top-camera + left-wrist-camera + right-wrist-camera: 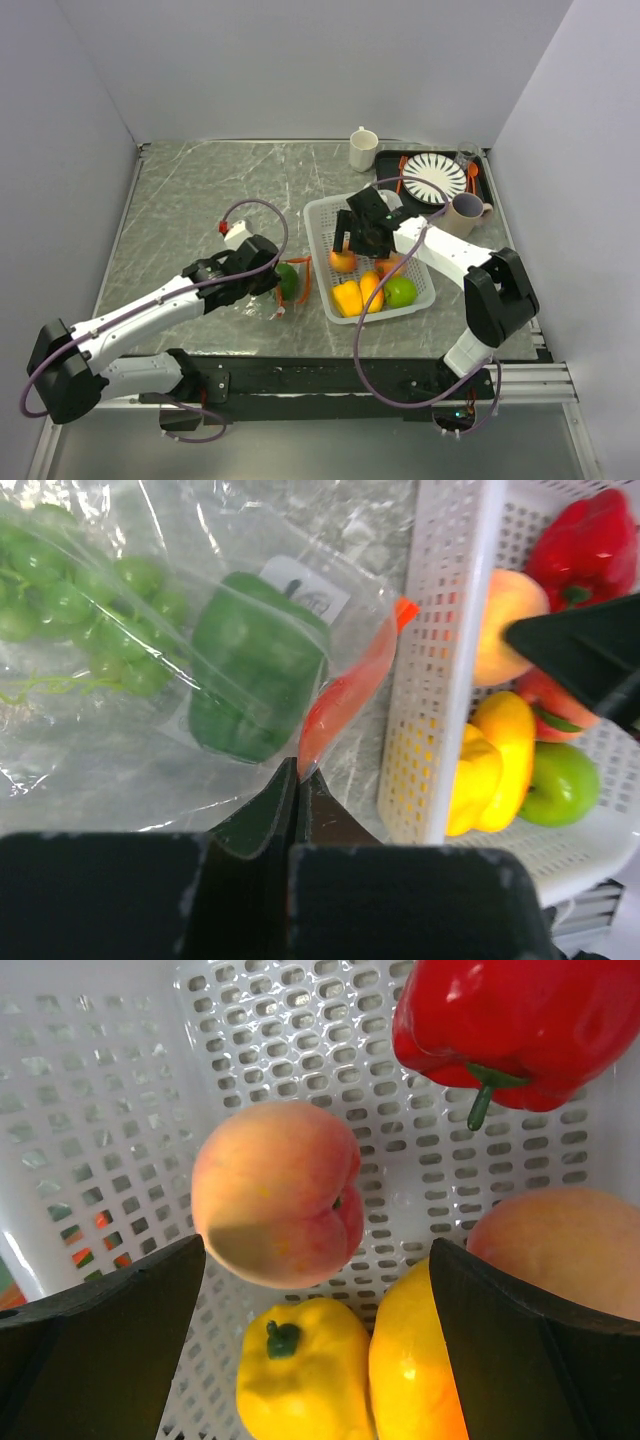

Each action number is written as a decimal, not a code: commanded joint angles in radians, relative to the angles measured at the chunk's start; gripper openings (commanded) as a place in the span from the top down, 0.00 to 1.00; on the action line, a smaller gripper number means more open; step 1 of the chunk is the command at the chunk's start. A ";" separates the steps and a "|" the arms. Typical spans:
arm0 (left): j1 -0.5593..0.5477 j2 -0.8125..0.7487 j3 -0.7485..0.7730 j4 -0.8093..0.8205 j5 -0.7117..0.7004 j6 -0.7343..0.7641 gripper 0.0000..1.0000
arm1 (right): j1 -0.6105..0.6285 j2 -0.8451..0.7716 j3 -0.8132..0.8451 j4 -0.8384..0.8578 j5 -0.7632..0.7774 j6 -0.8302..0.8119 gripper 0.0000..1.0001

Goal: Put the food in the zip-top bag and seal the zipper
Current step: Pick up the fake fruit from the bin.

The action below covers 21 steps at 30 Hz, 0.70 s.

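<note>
The clear zip-top bag lies left of the white basket and holds green grapes and a green pepper; it also shows in the top view. My left gripper is shut on the end of the orange-red zipper; in the top view the gripper is at the bag's mouth. My right gripper is open just above a peach in the basket, over a yellow pepper and an orange piece. A red pepper and a green apple lie nearby.
The white mesh basket stands at centre right, close to the bag. Behind it are a white mug, a black tray with a striped plate and a beige cup. Grey walls close in the table on three sides.
</note>
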 commanded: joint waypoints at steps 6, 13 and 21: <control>0.000 -0.067 0.023 0.010 -0.018 0.007 0.99 | -0.001 0.092 0.053 0.066 -0.035 -0.053 0.00; 0.000 -0.052 0.030 0.010 -0.012 0.015 0.99 | 0.000 0.135 0.055 0.065 -0.066 -0.026 0.29; 0.000 -0.048 0.029 0.017 -0.007 0.019 0.99 | -0.001 0.034 0.004 0.087 -0.032 -0.020 0.67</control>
